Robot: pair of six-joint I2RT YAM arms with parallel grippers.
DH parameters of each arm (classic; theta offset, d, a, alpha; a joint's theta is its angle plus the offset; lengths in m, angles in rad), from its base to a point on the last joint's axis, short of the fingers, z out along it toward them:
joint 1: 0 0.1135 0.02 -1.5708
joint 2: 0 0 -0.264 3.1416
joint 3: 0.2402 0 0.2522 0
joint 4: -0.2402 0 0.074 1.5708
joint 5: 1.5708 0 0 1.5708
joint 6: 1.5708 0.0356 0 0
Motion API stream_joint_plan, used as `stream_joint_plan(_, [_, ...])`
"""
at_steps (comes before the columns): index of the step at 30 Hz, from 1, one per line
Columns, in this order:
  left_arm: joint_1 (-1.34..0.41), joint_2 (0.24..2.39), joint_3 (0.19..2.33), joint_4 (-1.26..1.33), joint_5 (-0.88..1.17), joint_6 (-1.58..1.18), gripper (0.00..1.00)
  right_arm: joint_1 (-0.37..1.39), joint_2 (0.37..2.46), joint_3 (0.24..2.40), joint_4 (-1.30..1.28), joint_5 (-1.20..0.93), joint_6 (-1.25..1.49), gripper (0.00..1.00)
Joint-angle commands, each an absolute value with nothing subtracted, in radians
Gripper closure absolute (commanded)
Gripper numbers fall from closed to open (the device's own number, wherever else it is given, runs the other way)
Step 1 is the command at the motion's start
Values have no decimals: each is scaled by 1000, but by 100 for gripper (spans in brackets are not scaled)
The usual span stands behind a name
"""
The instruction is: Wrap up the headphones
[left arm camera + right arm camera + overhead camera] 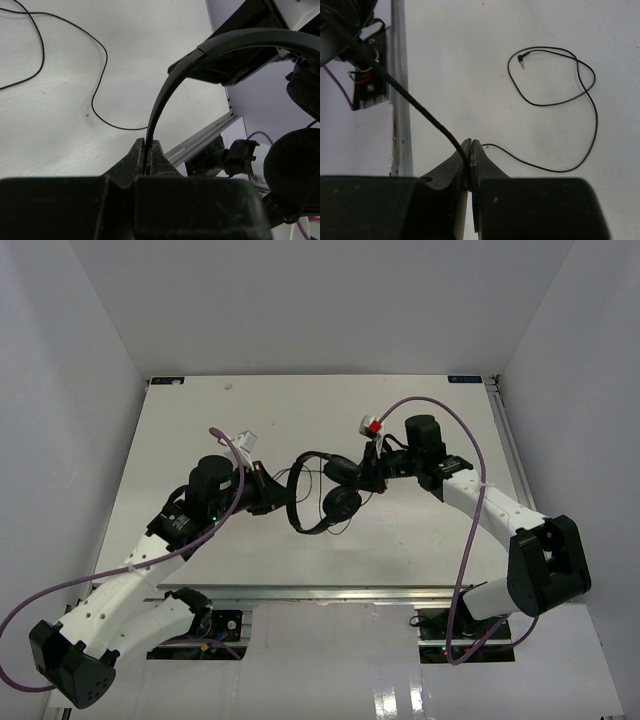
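The headphones (322, 492) are positioned over the middle of the table (200, 420), suspended between the two grippers.

- Headband (250, 36): a thin black arch. Its middle is in the left gripper (147, 150), whose jaws are pressed together on the band's thin edge.
- Earcups (342, 505): two round black pads, located on the side of the arch toward the right arm. In the left wrist view both pads show at the right edge of the frame.
- Cord (420, 110): a taut section runs from the upper left of the right wrist view into the right gripper (471, 150), whose jaws are pinched tight on it. Beyond the jaws, the slack cord lies on the table surface in a loose loop, ending at the plug (520, 57).

In the overhead view, the left gripper (270, 490) is on the left of the headphones and the right gripper (372, 475) on their right, both well inside the table edges.
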State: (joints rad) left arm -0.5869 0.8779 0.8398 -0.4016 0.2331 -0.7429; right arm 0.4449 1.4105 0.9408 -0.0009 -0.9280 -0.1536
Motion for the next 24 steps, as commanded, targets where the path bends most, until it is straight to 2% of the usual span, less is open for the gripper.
stream_joint_plan(1, [-592, 848, 946, -409, 140, -797, 100, 438, 1392, 910, 260, -1088, 39, 90])
stream_joint_plan(7, [-592, 886, 1056, -456, 100, -816, 100, 444, 1509, 917, 563, -1197, 316, 89])
stream_joint_plan(14, [-592, 924, 1191, -534, -31, -828, 100, 493, 1618, 961, 757, -1218, 433, 87])
stream_joint_plan(24, [-592, 962, 1318, -616, -166, -838, 100, 591, 1705, 901, 1047, -1233, 576, 82])
